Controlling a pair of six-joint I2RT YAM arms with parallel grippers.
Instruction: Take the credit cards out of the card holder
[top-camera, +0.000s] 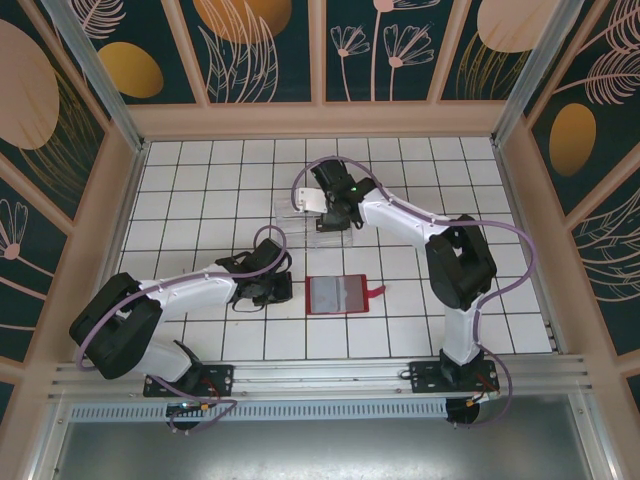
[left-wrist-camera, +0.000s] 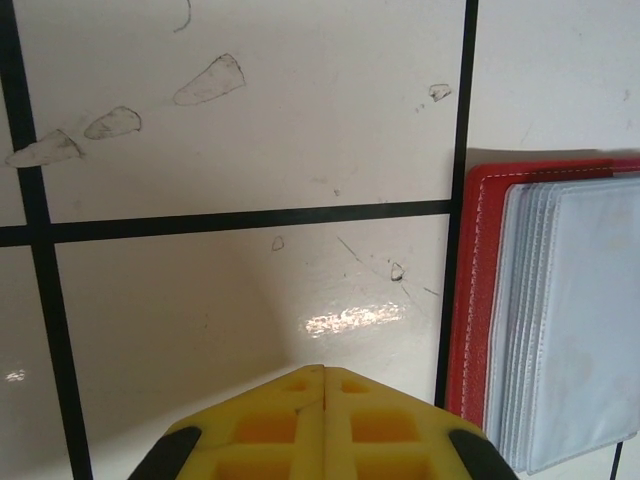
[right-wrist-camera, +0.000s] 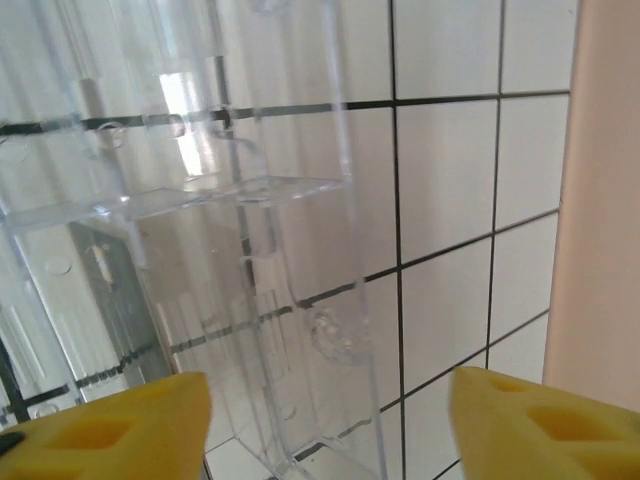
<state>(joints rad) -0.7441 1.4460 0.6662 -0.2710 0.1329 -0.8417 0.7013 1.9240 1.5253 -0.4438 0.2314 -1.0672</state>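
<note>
Open flat like a book near the middle of the white-tiled bench (top-camera: 200, 180): the card holder (top-camera: 338, 295), red-edged with pale stitching. Inside, a stack of grey-blue clear sleeves; on its right edge, a small red tab (top-camera: 377, 292) poking out. Just left of it, the left end effector (top-camera: 280, 290), yellow fingers (left-wrist-camera: 290, 430) pressed together on nothing. Farther back, over a clear plastic tray (top-camera: 325, 238), the right end effector (top-camera: 338, 215), fingers (right-wrist-camera: 110, 425) spread apart.

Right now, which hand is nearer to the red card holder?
Left. The left hand, shut, lies just beside the left edge of the card holder. The right hand is farther back on the table, open at the clear tray.
</note>
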